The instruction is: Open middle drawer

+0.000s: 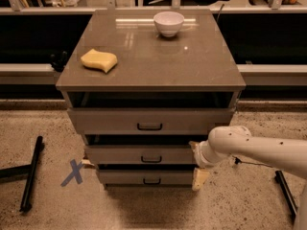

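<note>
The middle drawer point(120, 155) is the second of three stacked grey-beige fronts on the cabinet, with a small black handle point(151, 159) at its centre. A dark gap shows above its front. My gripper point(197, 170) is at the right end of the middle drawer's front, low down by the cabinet's right front corner. It hangs from my white arm point(254, 150), which comes in from the right. The gripper is well right of the handle and not on it.
The top drawer point(110, 121) and the bottom drawer point(124, 177) sit above and below. A white bowl point(169, 23) and a yellow sponge point(99, 60) lie on the cabinet top point(158, 56). A black bar point(29, 174) and a blue X mark point(73, 172) are on the floor at left.
</note>
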